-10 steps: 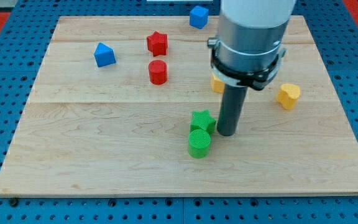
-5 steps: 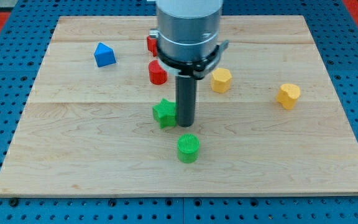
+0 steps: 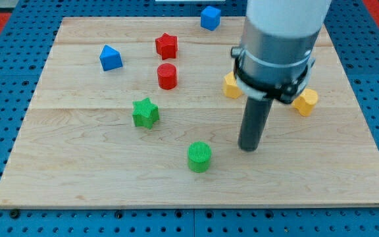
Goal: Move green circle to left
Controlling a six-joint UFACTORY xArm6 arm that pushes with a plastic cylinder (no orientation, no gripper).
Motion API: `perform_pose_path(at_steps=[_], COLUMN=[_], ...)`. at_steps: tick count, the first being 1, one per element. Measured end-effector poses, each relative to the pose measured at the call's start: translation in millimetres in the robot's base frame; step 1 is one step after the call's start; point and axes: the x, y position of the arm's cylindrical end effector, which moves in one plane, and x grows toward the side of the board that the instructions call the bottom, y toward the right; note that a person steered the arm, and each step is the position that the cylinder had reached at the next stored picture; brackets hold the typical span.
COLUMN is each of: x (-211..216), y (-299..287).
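Your rod carries no pincer, so no grip state is showing, and my tip (image 3: 248, 147) is standing right of the green circle (image 3: 199, 157) near the surface's (image 3: 77, 171) bottom edge, risking an off-centre push sending it downward off that edge.

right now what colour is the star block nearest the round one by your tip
Green: the green star, like the green circle, clearest in the camera view.

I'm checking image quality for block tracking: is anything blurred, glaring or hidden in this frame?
Camera view: lighting is even, shadows faint, no glare on the wooden board. The green circle and green star look sharp. My tip is crisp, apart from the circle on the view's right. The arm partly hides both yellow blocks.
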Motion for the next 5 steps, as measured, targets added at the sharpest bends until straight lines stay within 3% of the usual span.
perform_pose_path(at_steps=[3, 5], x=[12.7, -3.8], y=[-82.1, -110.0])
